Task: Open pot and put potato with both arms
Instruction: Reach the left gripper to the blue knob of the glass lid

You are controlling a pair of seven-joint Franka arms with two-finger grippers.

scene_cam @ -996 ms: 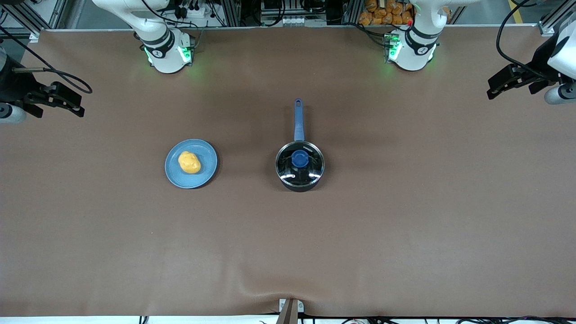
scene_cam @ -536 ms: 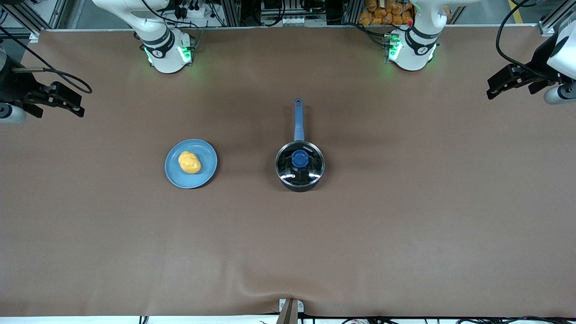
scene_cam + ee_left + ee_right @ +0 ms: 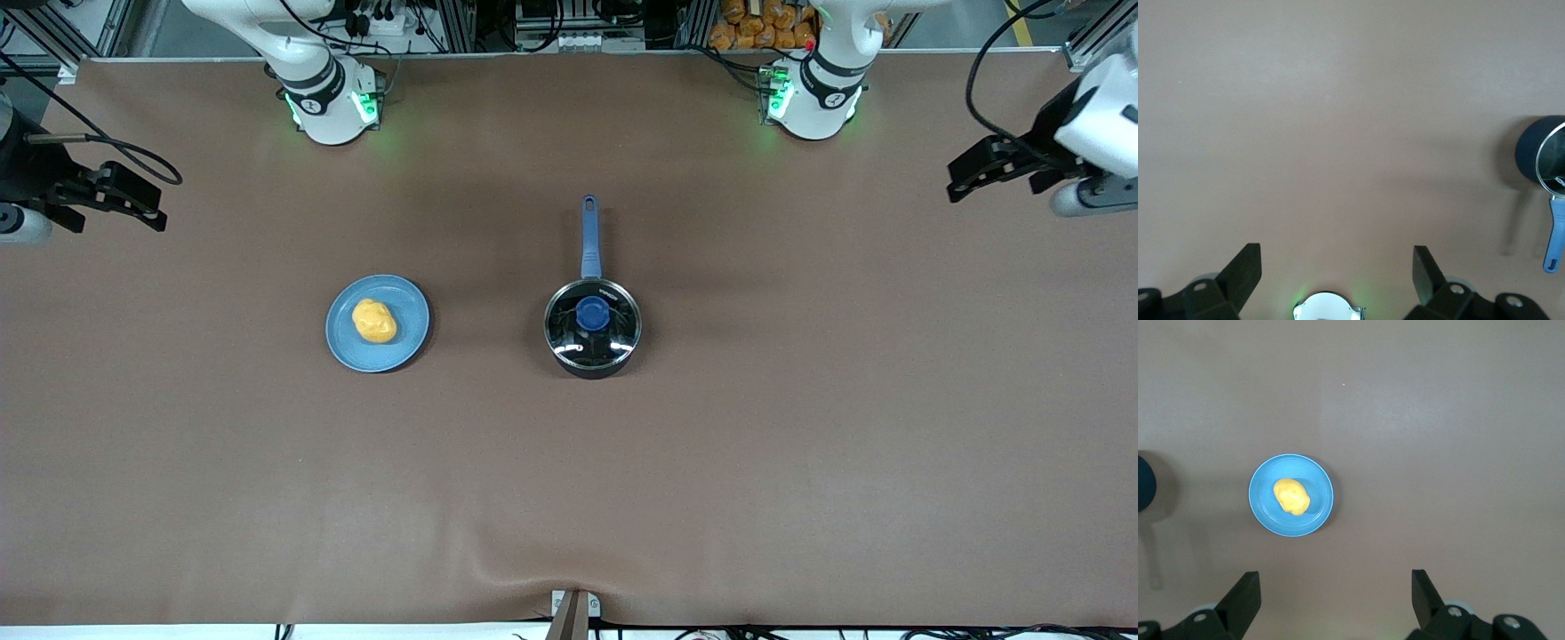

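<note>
Front view: lidded pot, handle toward the bases; left hand, right hand both spread.

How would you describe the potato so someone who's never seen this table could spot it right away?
On the brown table, look toward the right arm's end from the black pot for a flat blue plate. The potato lies on it: a small, lumpy, yellow-orange oval, the only warm-coloured thing on the table.

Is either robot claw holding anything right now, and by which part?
Nothing is held: the left gripper and right gripper are both open and empty above the brown table.
</note>
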